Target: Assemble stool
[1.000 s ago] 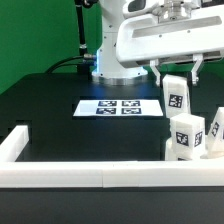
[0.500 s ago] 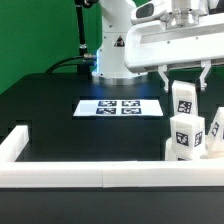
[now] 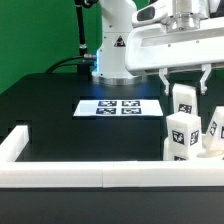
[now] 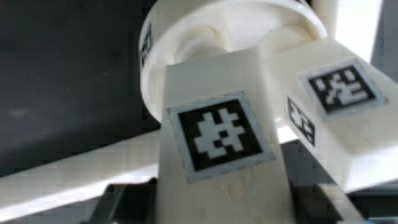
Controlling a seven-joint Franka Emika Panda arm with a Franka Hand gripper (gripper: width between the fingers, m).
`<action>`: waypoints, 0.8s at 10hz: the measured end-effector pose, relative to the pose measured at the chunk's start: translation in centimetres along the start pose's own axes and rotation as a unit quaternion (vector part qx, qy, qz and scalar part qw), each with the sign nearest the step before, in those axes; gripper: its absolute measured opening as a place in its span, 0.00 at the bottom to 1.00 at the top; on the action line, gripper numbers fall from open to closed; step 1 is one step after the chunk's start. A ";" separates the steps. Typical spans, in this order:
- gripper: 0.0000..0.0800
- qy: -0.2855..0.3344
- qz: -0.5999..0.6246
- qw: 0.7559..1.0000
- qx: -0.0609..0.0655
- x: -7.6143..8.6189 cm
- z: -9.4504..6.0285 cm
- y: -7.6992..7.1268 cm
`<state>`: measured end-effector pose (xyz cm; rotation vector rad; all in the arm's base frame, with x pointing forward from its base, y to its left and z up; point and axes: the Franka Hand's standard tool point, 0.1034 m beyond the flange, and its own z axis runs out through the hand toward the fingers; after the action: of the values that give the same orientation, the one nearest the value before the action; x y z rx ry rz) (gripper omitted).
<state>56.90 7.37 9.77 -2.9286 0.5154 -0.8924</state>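
My gripper (image 3: 185, 84) is shut on a white stool leg (image 3: 183, 100) with a black-and-white tag, and holds it upright at the exterior view's right. In the wrist view this leg (image 4: 219, 135) fills the middle, with my dark fingers (image 4: 128, 200) on both sides of it. Its far end points at the round white seat (image 4: 214, 35); I cannot tell whether they touch. A second leg (image 3: 182, 135) stands in front, near the rail. A third leg (image 3: 213, 129) stands at the right edge and also shows beside the held one (image 4: 338, 90). The seat is partly hidden in the exterior view.
A long white border rail (image 3: 70, 178) runs along the table's front, with an upturned end (image 3: 15, 146) at the exterior view's left. The marker board (image 3: 118, 107) lies flat mid-table. The robot's white base (image 3: 108, 50) stands behind it.
The gripper moved to the exterior view's right and slightly down with the leg in it, and is still moving slowly. The other legs have shifted slightly to the left.
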 end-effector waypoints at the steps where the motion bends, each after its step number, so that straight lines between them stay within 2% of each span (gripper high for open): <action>1: 0.41 -0.002 -0.001 1.000 -0.002 -0.2 0.2 0.1; 8: 0.41 0.005 -0.008 1.000 -0.004 0.1 0.7 0.3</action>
<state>57.26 6.98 9.16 -2.9410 0.4971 -0.9084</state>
